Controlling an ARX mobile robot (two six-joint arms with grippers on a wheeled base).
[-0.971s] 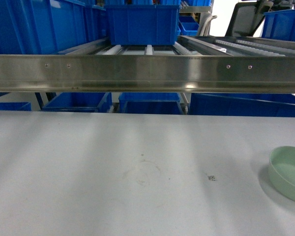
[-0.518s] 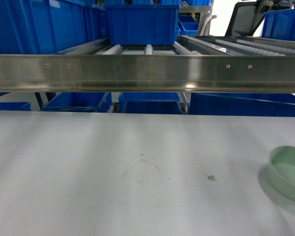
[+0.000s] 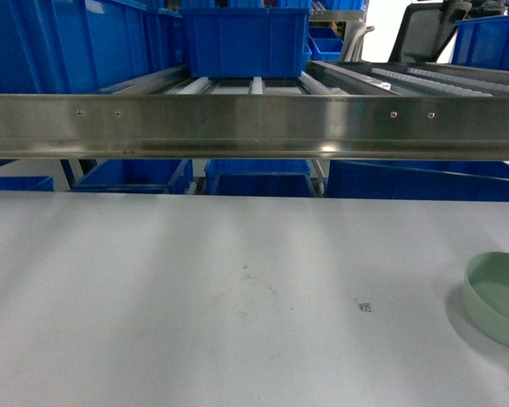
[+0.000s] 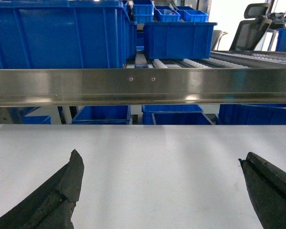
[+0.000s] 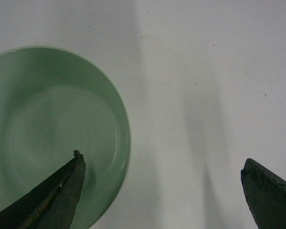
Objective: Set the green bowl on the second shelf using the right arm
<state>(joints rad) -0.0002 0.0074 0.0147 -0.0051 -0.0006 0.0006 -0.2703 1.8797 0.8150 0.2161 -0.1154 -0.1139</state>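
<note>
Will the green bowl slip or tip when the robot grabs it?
Maybe a little. The green bowl looks smooth and glossy, so fingers could slide. It seems small and empty, so probably light. A pinch on one rim by the right end effector might tilt it.

One green bowl [image 3: 498,298] sits on one grey surface [image 3: 195,297]; one steel shelf [image 3: 254,125] carries several blue crates [image 3: 246,38] in head view; two grippers appear, each with two fingers
</note>
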